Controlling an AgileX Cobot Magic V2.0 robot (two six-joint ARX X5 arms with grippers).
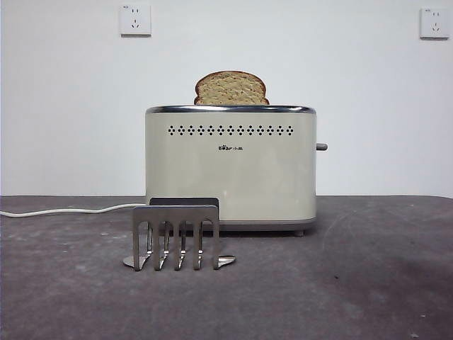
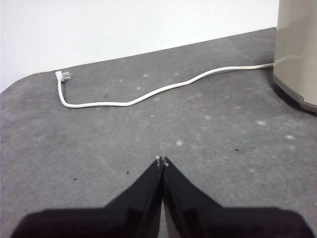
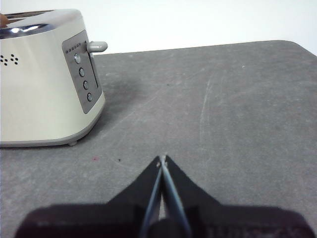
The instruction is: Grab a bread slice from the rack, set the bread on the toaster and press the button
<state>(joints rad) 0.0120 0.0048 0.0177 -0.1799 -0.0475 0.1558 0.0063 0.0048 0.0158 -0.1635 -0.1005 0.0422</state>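
The slice of bread (image 1: 231, 88) stands upright in the top slot of the cream toaster (image 1: 231, 166), its domed top sticking out above the chrome rim. The steel rack (image 1: 176, 235) stands in front of the toaster with nothing in it. The grey button (image 1: 321, 146) juts from the toaster's right narrow side, high up; the right wrist view shows this button (image 3: 97, 47) above a column of round knobs. My left gripper (image 2: 161, 160) is shut over bare table, left of the toaster (image 2: 298, 49). My right gripper (image 3: 162, 158) is shut, low over the table, to the right of the toaster (image 3: 39, 84). Neither gripper appears in the front view.
A white power cord (image 2: 148, 91) runs from the toaster across the table to its plug (image 2: 63, 76) near the back left edge. Two wall sockets (image 1: 135, 20) sit high on the white wall. The dark grey table (image 3: 237, 109) stretches right of the toaster.
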